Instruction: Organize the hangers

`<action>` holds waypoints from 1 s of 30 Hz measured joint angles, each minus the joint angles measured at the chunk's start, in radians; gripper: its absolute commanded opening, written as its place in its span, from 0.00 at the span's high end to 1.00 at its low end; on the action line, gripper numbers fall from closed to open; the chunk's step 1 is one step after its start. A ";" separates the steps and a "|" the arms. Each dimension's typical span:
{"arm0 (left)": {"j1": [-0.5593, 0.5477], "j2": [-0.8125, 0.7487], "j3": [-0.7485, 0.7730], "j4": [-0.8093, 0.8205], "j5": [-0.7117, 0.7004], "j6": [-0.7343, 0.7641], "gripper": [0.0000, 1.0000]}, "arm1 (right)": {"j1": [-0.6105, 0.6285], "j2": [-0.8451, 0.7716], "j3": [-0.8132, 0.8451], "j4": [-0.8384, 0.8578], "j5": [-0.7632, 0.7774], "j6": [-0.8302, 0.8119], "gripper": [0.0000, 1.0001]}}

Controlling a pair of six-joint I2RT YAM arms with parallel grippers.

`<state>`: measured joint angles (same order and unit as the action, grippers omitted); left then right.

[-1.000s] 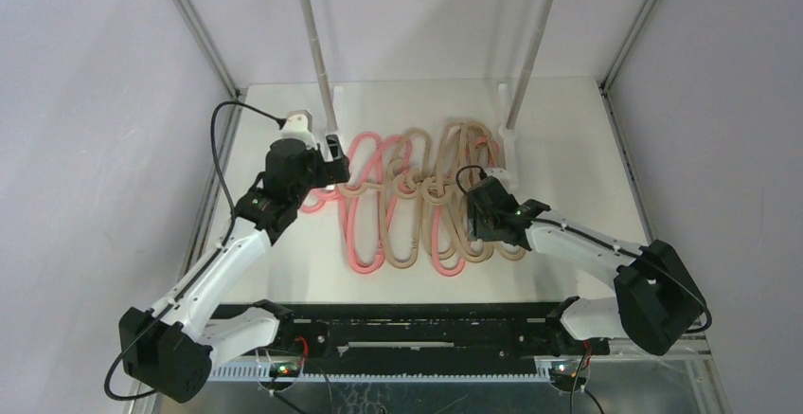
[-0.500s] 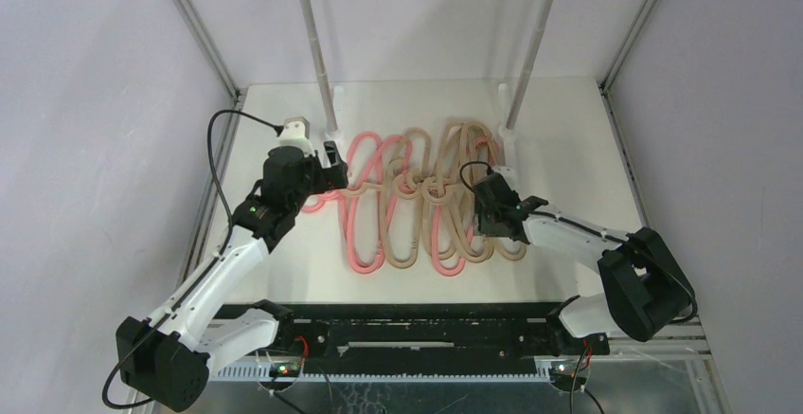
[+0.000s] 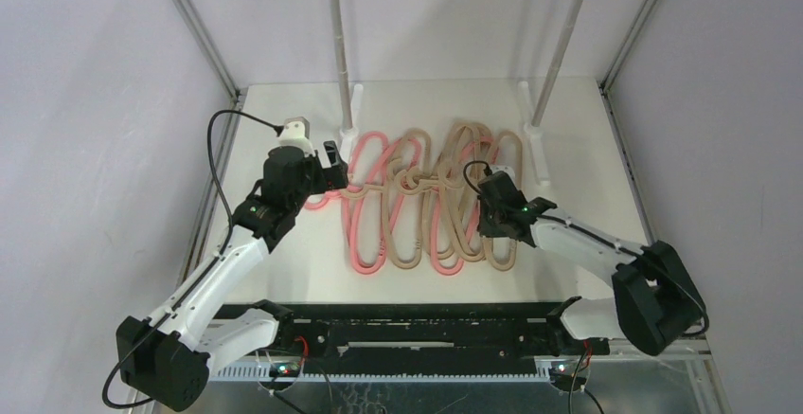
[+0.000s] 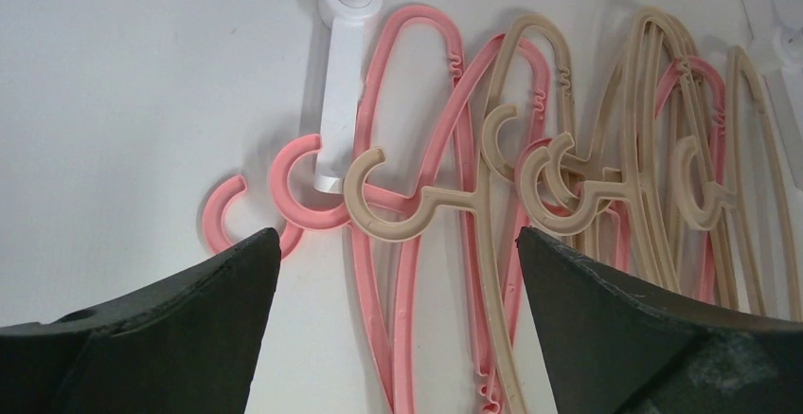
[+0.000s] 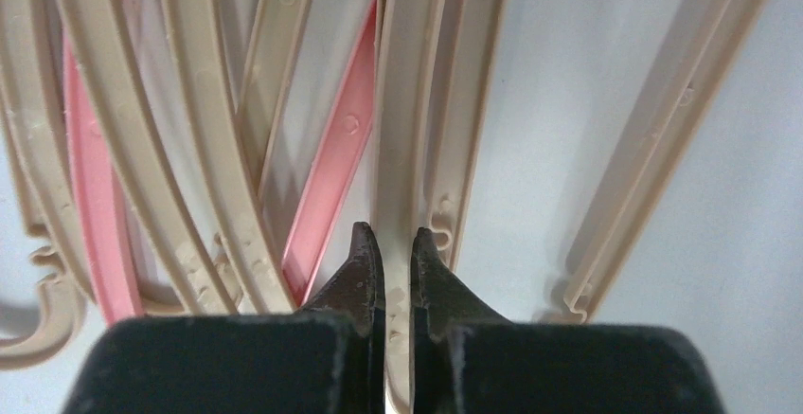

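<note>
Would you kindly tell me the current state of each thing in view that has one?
left pincer, open, above the hooks, holding nothing
right pincer, shut on a beige hanger
hangers, lying flat, overlapping in one heap
rack poles, upright

I see bare white tabletop (image 3: 587, 149) right of the tangled pink and beige plastic hangers (image 3: 426, 206); two grey upright metal poles (image 3: 338, 54) block behind.
</note>
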<state>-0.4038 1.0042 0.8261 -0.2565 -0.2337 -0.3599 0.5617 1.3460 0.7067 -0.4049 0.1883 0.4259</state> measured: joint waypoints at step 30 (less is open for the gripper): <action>-0.011 -0.018 0.000 -0.001 -0.002 -0.016 0.00 | -0.138 0.211 0.795 0.401 -0.721 0.251 1.00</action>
<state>-0.4149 0.9863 0.8261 -0.2573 -0.2356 -0.3763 0.4236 1.5566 1.5021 -0.0044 -0.5327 0.6765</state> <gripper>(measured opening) 0.994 0.043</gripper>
